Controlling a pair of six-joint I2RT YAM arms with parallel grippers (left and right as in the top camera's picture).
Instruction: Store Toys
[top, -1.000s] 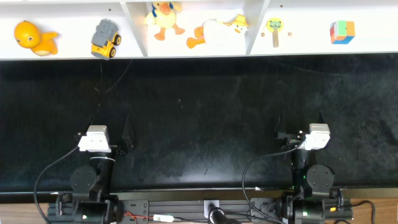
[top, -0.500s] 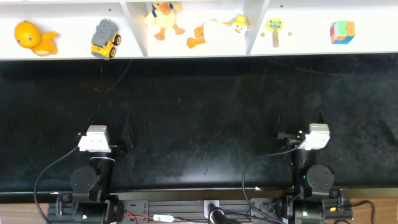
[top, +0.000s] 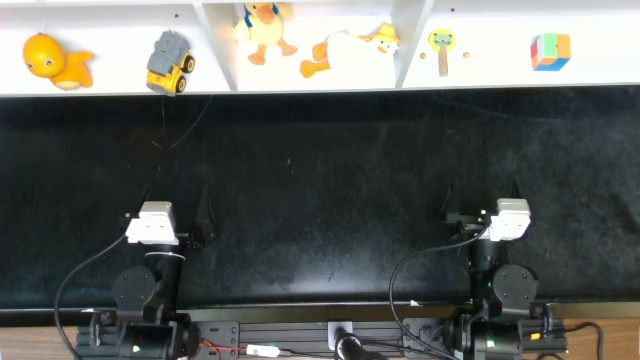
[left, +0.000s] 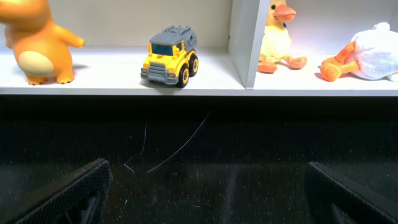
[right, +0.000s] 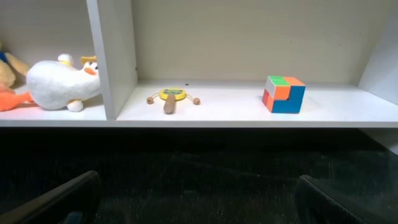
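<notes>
Black matting (top: 320, 170) lay between your arms and the white shelf (top: 320, 82). Your left gripper (top: 177, 205) and right gripper (top: 482, 200) stood spread, empty. Toys sat shelved, straight ahead, well apart: yellow truck (top: 170, 62) nearer left, cube (top: 550, 51) nearer right.

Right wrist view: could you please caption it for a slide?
Colour cube and rattle share one shelf compartment; white plush next door.
</notes>
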